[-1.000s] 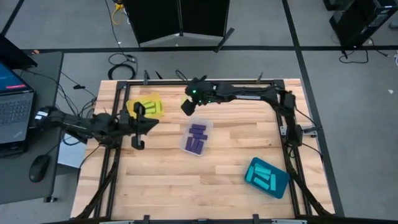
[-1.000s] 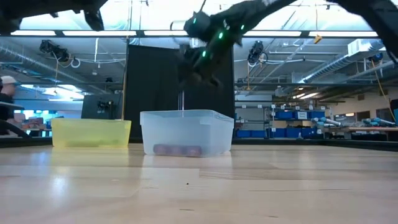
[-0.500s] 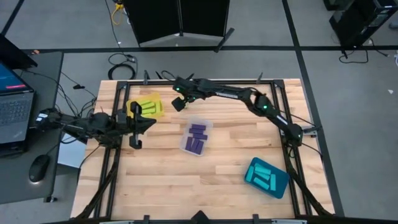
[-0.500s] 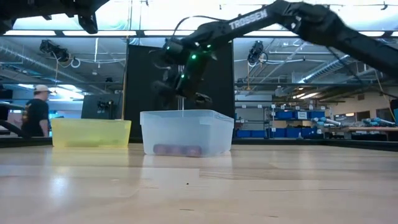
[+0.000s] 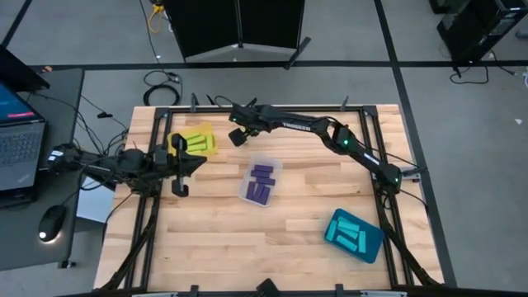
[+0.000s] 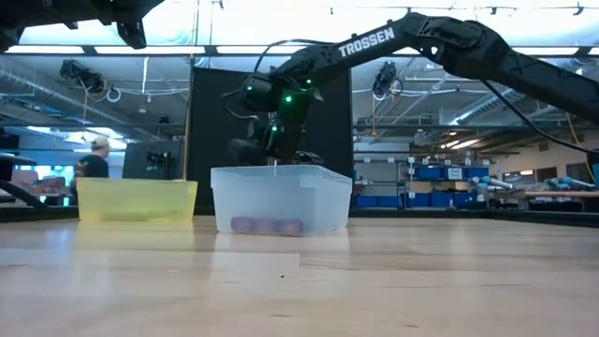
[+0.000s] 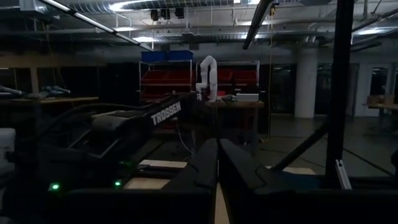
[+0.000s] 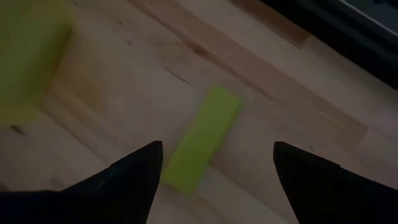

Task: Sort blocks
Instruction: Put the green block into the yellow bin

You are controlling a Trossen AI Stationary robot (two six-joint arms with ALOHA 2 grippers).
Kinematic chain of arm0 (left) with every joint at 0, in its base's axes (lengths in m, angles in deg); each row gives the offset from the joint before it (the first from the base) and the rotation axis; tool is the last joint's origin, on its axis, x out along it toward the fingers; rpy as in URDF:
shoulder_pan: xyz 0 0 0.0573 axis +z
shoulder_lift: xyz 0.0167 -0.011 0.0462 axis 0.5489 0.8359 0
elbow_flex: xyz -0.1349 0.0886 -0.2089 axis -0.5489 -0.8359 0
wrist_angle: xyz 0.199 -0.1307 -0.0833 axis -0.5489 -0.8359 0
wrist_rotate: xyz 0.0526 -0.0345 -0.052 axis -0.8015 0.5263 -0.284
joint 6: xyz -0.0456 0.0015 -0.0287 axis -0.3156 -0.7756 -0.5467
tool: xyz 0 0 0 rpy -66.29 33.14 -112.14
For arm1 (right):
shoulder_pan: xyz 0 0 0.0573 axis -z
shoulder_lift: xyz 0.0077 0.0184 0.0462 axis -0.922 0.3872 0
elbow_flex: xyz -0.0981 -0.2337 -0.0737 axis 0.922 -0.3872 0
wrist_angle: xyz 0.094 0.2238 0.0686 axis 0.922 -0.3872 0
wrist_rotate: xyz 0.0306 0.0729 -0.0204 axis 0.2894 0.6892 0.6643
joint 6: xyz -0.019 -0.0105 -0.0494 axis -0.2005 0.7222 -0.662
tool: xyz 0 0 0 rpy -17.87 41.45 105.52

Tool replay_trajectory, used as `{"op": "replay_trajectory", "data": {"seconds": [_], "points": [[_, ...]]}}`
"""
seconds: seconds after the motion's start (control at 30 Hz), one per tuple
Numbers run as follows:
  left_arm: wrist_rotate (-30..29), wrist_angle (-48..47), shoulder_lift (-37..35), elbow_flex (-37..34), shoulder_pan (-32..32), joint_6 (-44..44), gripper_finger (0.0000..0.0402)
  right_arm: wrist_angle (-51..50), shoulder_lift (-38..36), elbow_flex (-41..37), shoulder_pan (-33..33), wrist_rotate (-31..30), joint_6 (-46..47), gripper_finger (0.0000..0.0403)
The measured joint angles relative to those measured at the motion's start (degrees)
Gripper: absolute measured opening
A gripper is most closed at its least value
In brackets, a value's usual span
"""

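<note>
Right wrist view: right hand (image 8: 214, 168), fingers now apart, has reached above a lime-green block (image 8: 202, 138).

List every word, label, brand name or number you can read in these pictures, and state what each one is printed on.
"TROSSEN": white letters on the right arm in the low view.
"TROSSEN": white letters on an arm link in the left wrist view.
The white marking on the right arm in the high view is too small to read.
The laptop screen shows no readable text.
</note>
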Motion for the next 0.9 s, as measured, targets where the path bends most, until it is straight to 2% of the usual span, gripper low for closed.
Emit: {"op": "replay_trajectory", "data": {"seconds": [0.13,0.33,0.5,0.7,0.77,0.9], "points": [[-0.27,0.12,0.0,0.0,0.02,0.57,0.0023,1.14,0.0,0.0,-1.13,-0.12,0.21,0.0316],[-0.84,0.13,0.02,0.02,0.02,0.91,0.0023,13.52,0.09,0.01,-3.02,-0.03,-1.5,0.0313],[-0.82,0.12,0.02,0.02,0.02,0.91,0.0023,14.15,0.09,-0.27,-2.59,-1.78,1.13,0.0304],[-0.8,0.05,0.02,0.02,0.02,0.99,0.0023,26.05,0.09,-0.32,-2.26,-0.53,0.65,0.0295],[-0.8,0.01,0.02,0.02,0.02,0.99,0.0023,25.31,0.09,-0.31,-2.0,-1.0,1.39,0.0293],[-0.77,-0.12,0.04,0.02,0.02,1.0,0.0023,15.91,0.09,-0.34,0.19,-1.74,2.73,0.0292]]}}
